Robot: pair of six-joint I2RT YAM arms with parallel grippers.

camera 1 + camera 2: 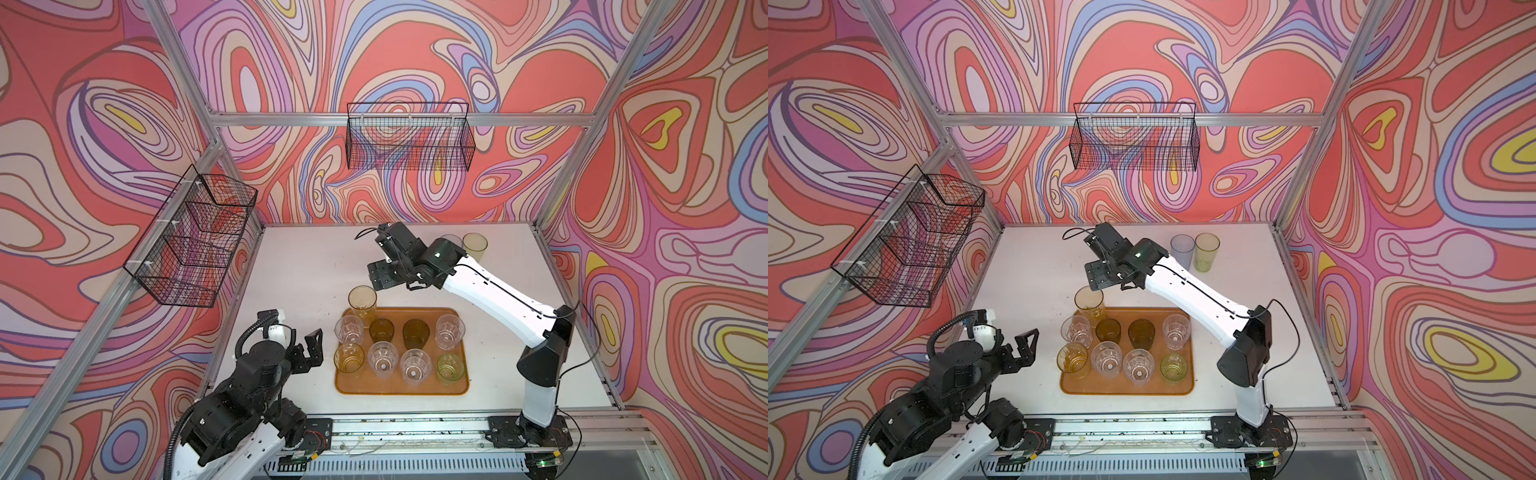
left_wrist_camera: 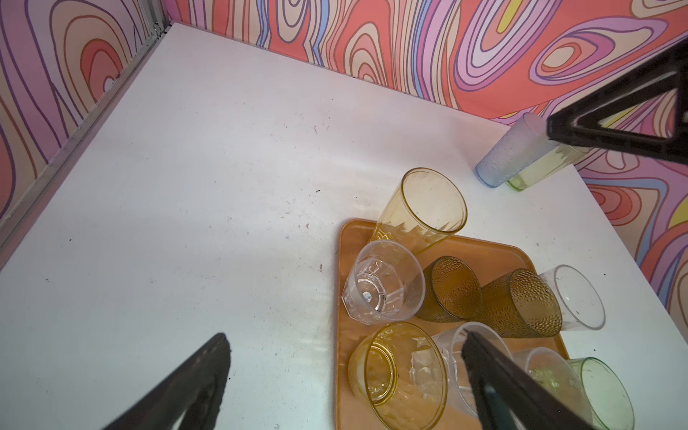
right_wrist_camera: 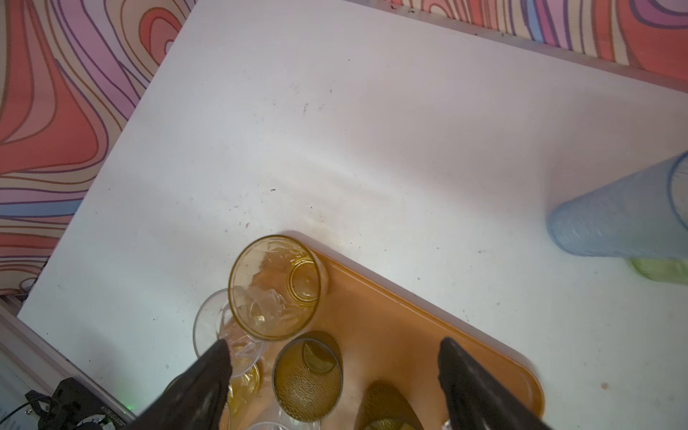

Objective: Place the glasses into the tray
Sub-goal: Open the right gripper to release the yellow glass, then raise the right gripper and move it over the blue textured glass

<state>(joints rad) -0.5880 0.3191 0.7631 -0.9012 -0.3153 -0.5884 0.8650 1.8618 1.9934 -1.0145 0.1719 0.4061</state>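
The orange-brown tray [image 1: 399, 386] [image 1: 1125, 388] lies at the table's front centre. Several short glasses stand in it: clear, amber [image 1: 349, 358], olive [image 1: 381, 330] and green [image 1: 450, 368]. A tall yellow glass [image 1: 362, 301] [image 3: 275, 286] stands upright in its far left corner. My right gripper [image 1: 380, 274] [image 3: 334, 346] hangs open just above and behind that glass, holding nothing. On the table at the back right stand a grey-blue glass [image 1: 1182, 249] and a yellow-green glass [image 1: 1206, 251]. My left gripper [image 1: 309, 349] [image 2: 345, 337] is open and empty, left of the tray.
Black wire baskets hang on the back wall [image 1: 409, 137] and the left wall [image 1: 191, 237]. The right arm reaches across the table's back half, in front of the two tall glasses. An aluminium rail [image 1: 415, 428] runs along the front edge.
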